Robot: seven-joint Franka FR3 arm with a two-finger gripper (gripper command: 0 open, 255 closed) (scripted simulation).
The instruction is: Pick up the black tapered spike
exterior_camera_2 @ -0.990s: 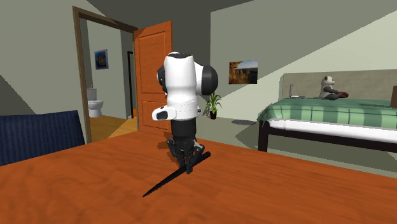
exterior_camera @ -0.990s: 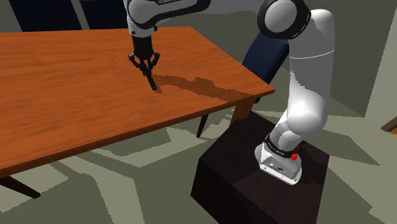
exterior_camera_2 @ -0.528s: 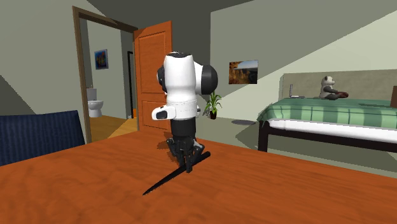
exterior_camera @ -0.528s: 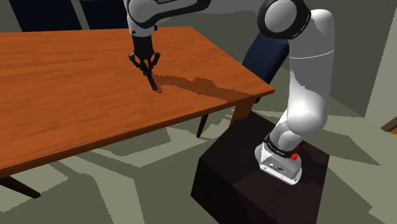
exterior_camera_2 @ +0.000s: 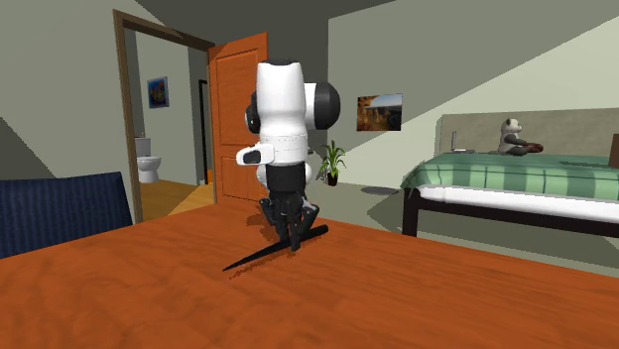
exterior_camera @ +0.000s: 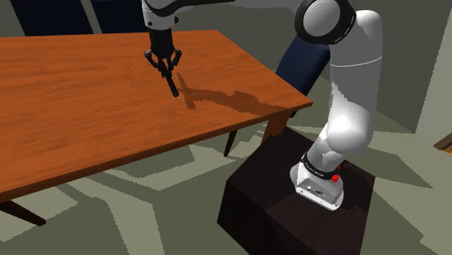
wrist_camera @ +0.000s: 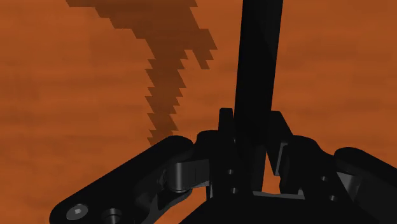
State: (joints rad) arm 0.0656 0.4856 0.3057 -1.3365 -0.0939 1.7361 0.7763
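Hand (exterior_camera_2: 289, 235) grips the black spike (exterior_camera_2: 254, 259) near its thick end, long axis slanting down toward the second exterior view's left, tip seemingly just clear of the worktop (exterior_camera_2: 427, 297).

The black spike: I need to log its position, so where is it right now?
In the shoulder view the black spike hangs at upper centre, clasped in the gripper above the wooden table, its thick end toward the camera.

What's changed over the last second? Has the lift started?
The claw rose, carrying the black spike up with it; its tip now hangs just above the table. The claw stayed shut on the black spike, and the table has not moved.
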